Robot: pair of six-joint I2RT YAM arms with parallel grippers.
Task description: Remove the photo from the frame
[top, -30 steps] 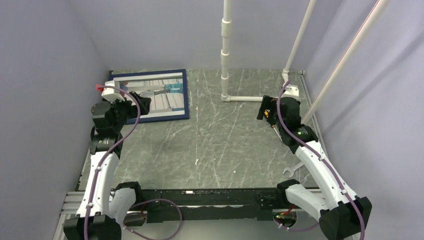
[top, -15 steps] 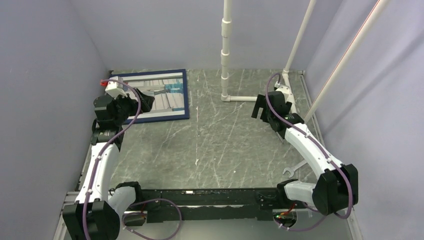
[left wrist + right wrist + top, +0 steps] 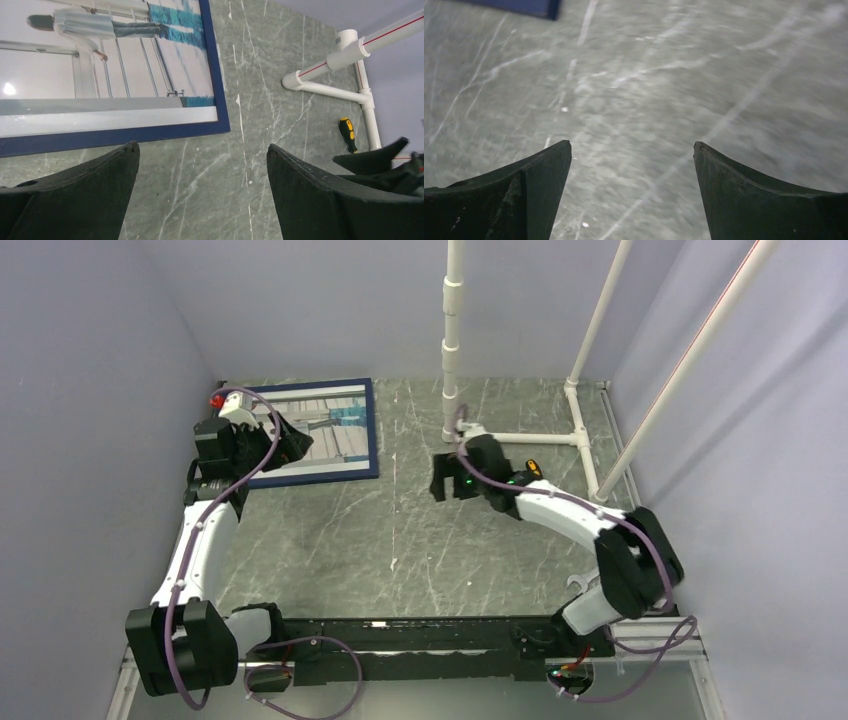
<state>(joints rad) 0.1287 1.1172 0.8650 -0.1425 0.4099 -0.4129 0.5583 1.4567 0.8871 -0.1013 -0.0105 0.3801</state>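
Observation:
The navy frame [image 3: 374,430] lies flat at the table's back left with the photo [image 3: 330,430] inside it, picture side up. The left wrist view shows the frame's border [image 3: 220,95] and the photo [image 3: 125,65] with a standing figure. My left gripper [image 3: 297,447] hovers over the frame's near left part, open and empty [image 3: 202,150]. My right gripper [image 3: 438,483] is open and empty over bare table right of the frame [image 3: 631,147]. A frame corner [image 3: 536,7] shows at the top of the right wrist view.
A white pipe stand [image 3: 452,340] rises at the back centre, with pipes [image 3: 530,437] lying along the table to the right. A yellow-handled screwdriver [image 3: 533,468] lies by them. A wrench [image 3: 585,578] lies at the right near edge.
My right arm has swung left from the back right corner to the table's middle, near the frame. My left gripper has shifted slightly down and right over the frame.

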